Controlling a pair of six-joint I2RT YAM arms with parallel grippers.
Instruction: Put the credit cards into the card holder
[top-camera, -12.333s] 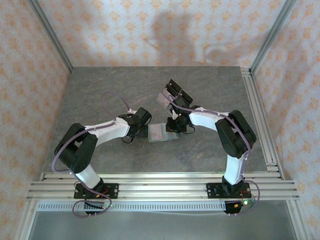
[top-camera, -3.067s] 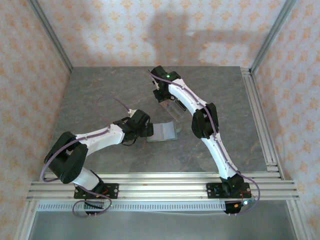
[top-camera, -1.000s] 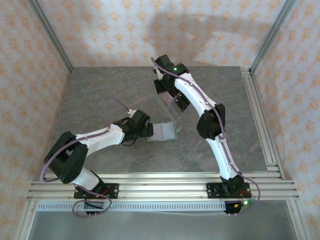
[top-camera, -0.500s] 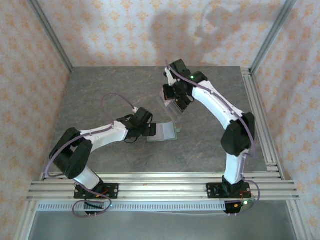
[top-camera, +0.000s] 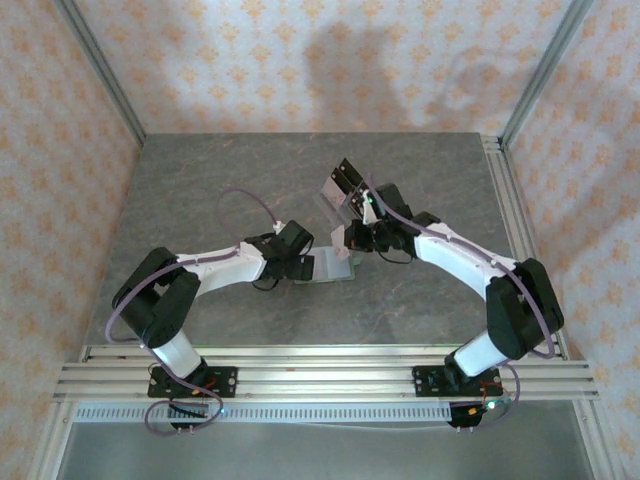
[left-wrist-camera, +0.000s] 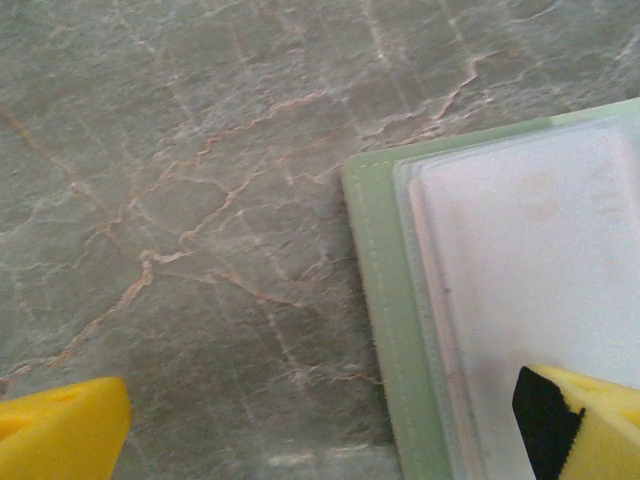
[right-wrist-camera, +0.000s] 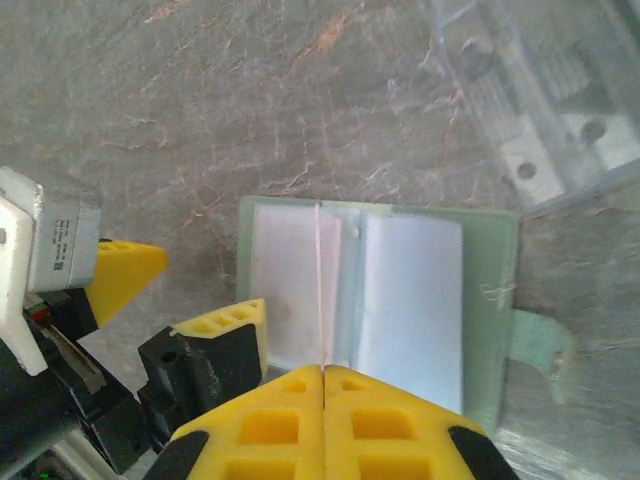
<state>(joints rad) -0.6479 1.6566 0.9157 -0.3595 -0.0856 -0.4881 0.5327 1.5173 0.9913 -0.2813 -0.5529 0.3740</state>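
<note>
Right gripper (right-wrist-camera: 322, 372) is pinched closed on a card (right-wrist-camera: 320, 285), held edge-on over the fold of the open holder (right-wrist-camera: 488, 300). Left gripper (left-wrist-camera: 320, 420), spread wide and empty, has one finger over the holder's edge. Clear stand (right-wrist-camera: 540, 110) lies beyond.

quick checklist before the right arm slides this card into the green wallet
1. Card gripped: ok, right gripper shut on a thin card seen edge-on.
2. Holder open: ok, card holder lies open and flat.
3. Card over holder: ok, above its middle; exact pocket mouth cannot tell.
4. Holder braced: cannot tell, left gripper open, one finger over the holder's edge, contact unclear.
5. Path free: cannot tell, clear stand sits close beside the holder's tab side.
</note>
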